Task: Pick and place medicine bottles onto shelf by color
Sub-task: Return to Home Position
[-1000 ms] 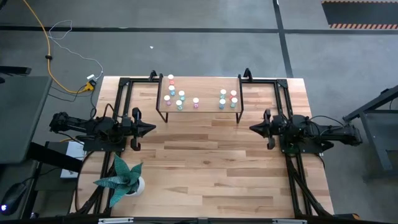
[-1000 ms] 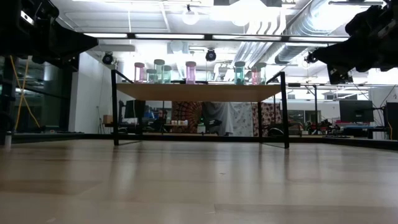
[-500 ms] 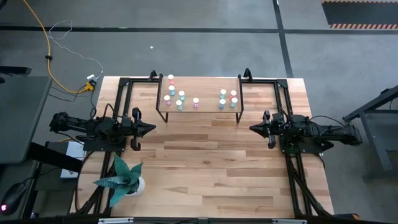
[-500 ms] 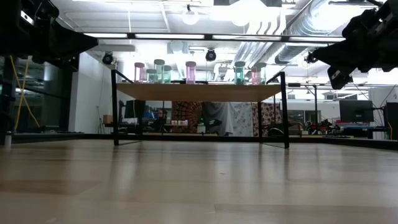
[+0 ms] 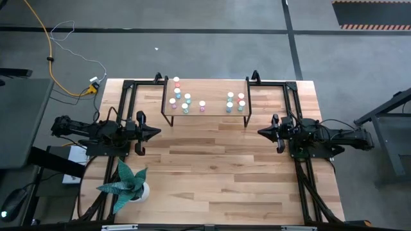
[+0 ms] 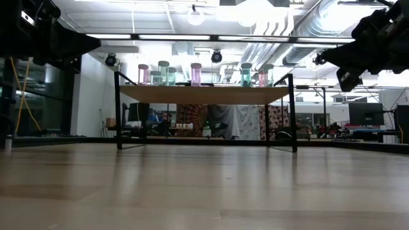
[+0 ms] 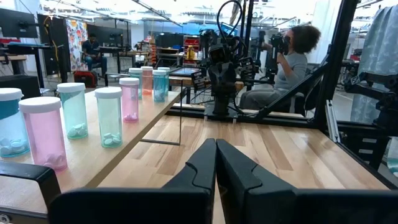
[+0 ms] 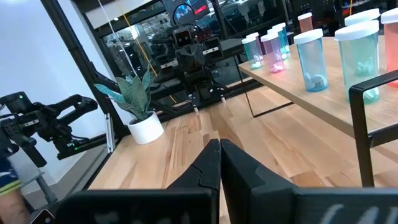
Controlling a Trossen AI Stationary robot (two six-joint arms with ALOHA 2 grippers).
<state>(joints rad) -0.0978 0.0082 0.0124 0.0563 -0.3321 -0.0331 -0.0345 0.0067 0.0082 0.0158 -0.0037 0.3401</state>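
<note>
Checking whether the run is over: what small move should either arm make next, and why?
Probably none, just hold: every medicine bottle in view stands on the shelf, and the left hand and right hand are shut, empty, at their sides of the table.

Shelf [image 5: 215, 90]: low platform with a light wood top and thin black legs, standing centred at the far edge of the worktop [image 5: 212, 167].
Medicine bottles [image 5: 185, 108]: small translucent cylinders with white caps, in pink, teal and red-orange. All stand upright on the shelf.
Left cluster [image 5: 178, 94]: mixed colours, at the shelf's left end.
Single bottle [image 5: 202, 104]: pink, between the two clusters.
Right cluster [image 5: 230, 102]: at the shelf's right end.
</note>
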